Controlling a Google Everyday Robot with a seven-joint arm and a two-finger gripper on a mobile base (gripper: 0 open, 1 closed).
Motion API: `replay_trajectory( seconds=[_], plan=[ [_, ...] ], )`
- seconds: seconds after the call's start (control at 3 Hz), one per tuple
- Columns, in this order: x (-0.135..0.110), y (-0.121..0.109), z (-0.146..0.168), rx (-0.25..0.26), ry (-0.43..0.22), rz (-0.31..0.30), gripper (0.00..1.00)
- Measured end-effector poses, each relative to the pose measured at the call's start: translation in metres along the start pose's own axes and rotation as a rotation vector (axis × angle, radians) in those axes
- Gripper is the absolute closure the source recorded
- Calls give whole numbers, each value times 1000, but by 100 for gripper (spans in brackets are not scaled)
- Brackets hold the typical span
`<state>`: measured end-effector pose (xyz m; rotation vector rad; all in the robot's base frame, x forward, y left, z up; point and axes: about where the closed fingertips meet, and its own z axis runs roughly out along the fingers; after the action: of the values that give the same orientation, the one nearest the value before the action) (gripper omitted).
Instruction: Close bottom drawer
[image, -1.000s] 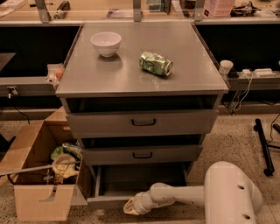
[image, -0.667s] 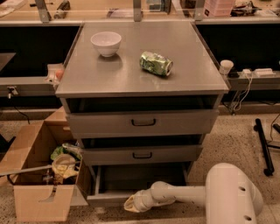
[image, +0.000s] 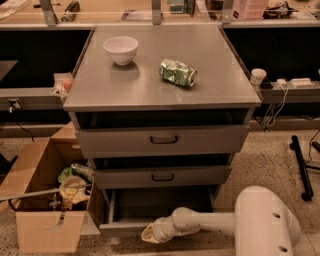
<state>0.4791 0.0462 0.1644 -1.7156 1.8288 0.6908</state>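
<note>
The bottom drawer (image: 160, 202) is the lowest of three grey drawers in the cabinet. It stands pulled out, its plain grey floor showing, with its low front panel (image: 122, 229) near the floor. My gripper (image: 151, 233) is at the end of the white arm that reaches in from the lower right. It sits right against the front panel, about at its middle. The drawer's handle is hidden behind the gripper. The middle drawer (image: 162, 176) and top drawer (image: 163, 139) stand slightly out above it.
A white bowl (image: 120, 49) and a crushed green can (image: 178, 72) lie on the cabinet top. An open cardboard box (image: 47, 202) with rubbish stands on the floor to the left of the drawer. A black stand leg (image: 300, 167) is on the floor at the right.
The gripper has stayed against the drawer's front panel. The drawer shows no clear movement.
</note>
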Motion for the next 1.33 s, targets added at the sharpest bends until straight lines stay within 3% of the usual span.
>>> replay_trajectory(
  seconds=[0.33,0.67,1.33],
  plan=[
    [0,0,0,0,0,0,29],
    [0,0,0,0,0,0,6],
    [0,0,0,0,0,0,0]
  ],
)
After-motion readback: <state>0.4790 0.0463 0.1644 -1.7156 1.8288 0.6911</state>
